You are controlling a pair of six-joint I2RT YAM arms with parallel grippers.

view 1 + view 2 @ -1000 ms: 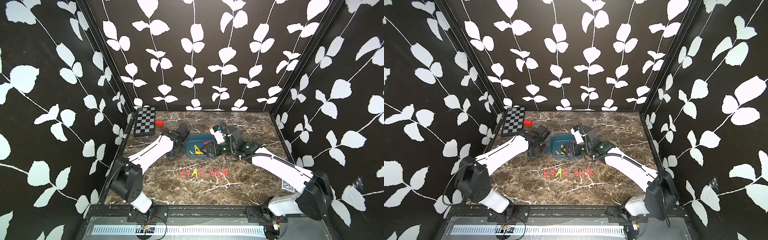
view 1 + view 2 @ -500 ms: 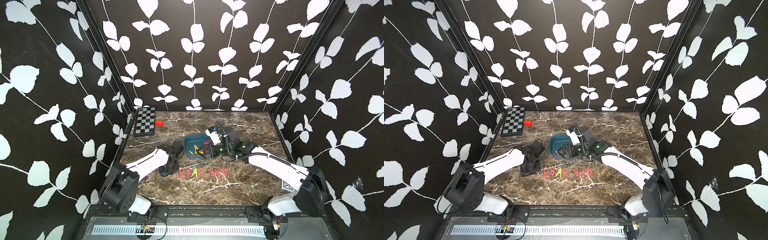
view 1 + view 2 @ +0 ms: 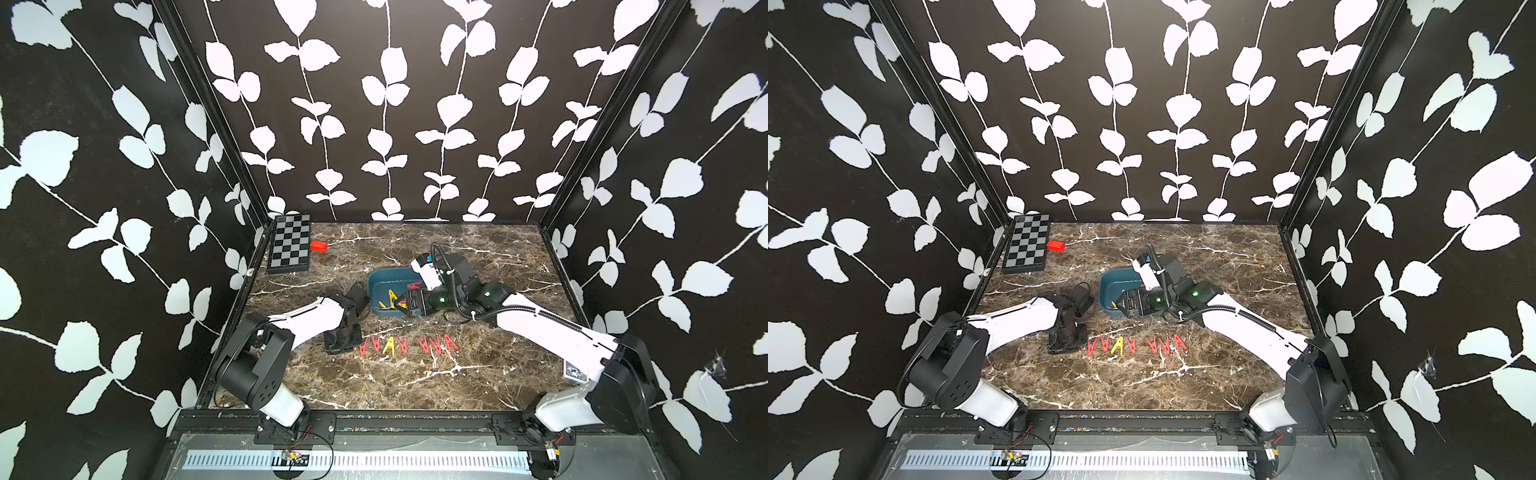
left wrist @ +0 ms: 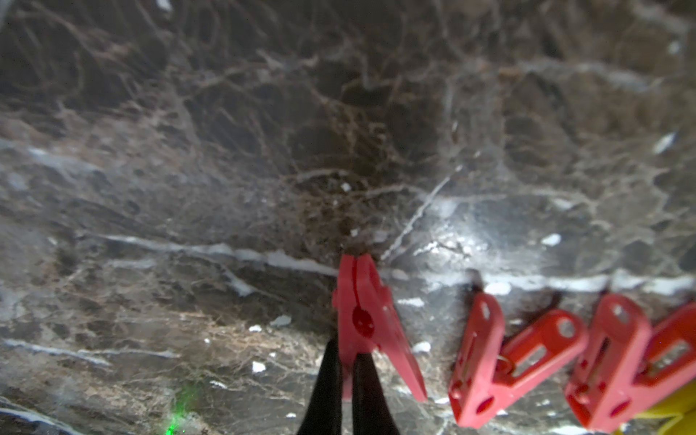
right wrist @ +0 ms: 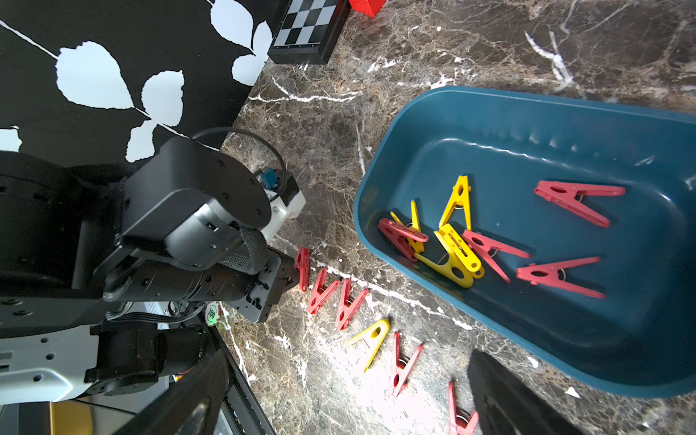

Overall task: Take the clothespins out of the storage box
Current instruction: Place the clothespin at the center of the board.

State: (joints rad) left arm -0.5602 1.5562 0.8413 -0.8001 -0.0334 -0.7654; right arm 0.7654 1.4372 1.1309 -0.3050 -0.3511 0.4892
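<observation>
Left fingers [image 4: 324, 380], clenching 1 red clothespin [image 4: 362, 314], have reached the row [image 3: 390, 345]; right fingers [image 5: 502, 395] released.

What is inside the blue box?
Red and yellow clothespins lie loose in the box. The right gripper, open over it, hides one part in a top view.

Red and yellow A-shaped clothespins [image 3: 390, 345] lie flat in a row at 6 o'clock from the upright teal storage box [image 3: 377, 284]; several more lie jumbled inside it.
</observation>
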